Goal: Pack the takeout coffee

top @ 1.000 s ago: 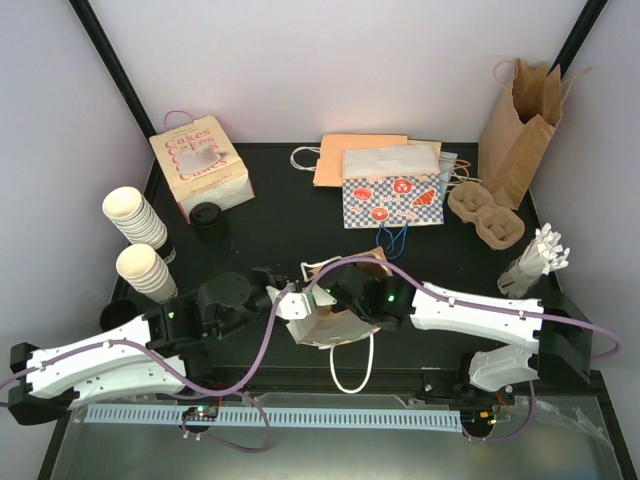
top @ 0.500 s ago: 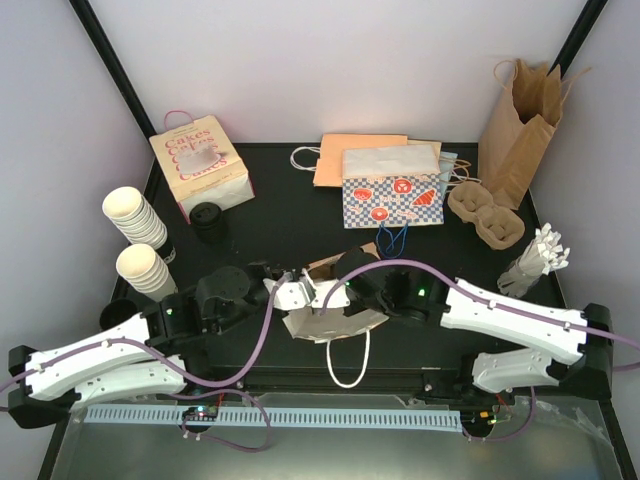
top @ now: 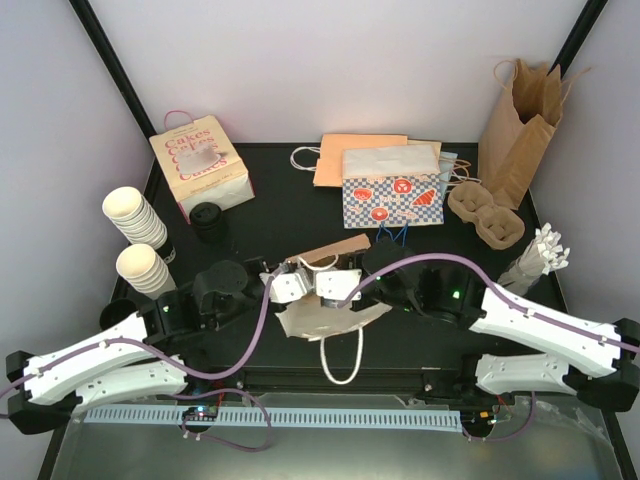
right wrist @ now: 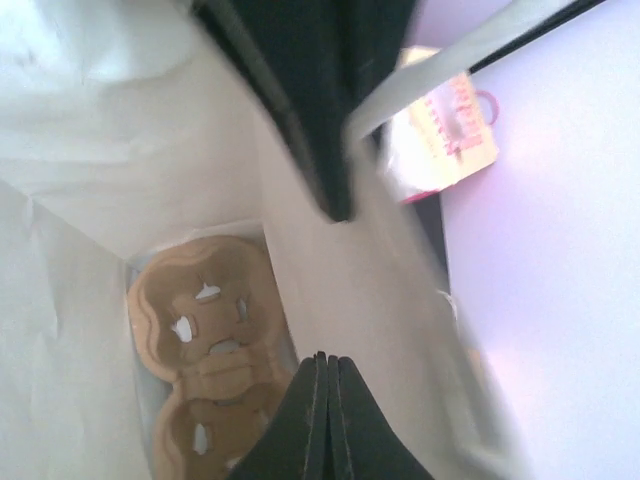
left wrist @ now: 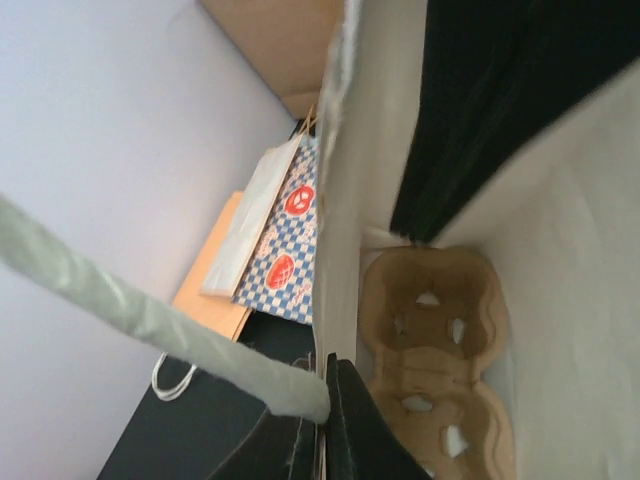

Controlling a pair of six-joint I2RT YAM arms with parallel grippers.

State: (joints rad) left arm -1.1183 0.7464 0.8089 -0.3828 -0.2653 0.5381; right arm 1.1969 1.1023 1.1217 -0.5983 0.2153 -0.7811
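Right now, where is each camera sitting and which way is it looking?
Top external: high behind the arms, looking down on the table; both arms show, left gripper pinching the white bag and right gripper reaching into it.
Left wrist: on the left arm, looking into the white bag at a cup carrier; its shut fingers show.
Right wrist: on the right arm, looking into the same bag; its shut fingers show.
Shared: both wrist views show the cup carrier.
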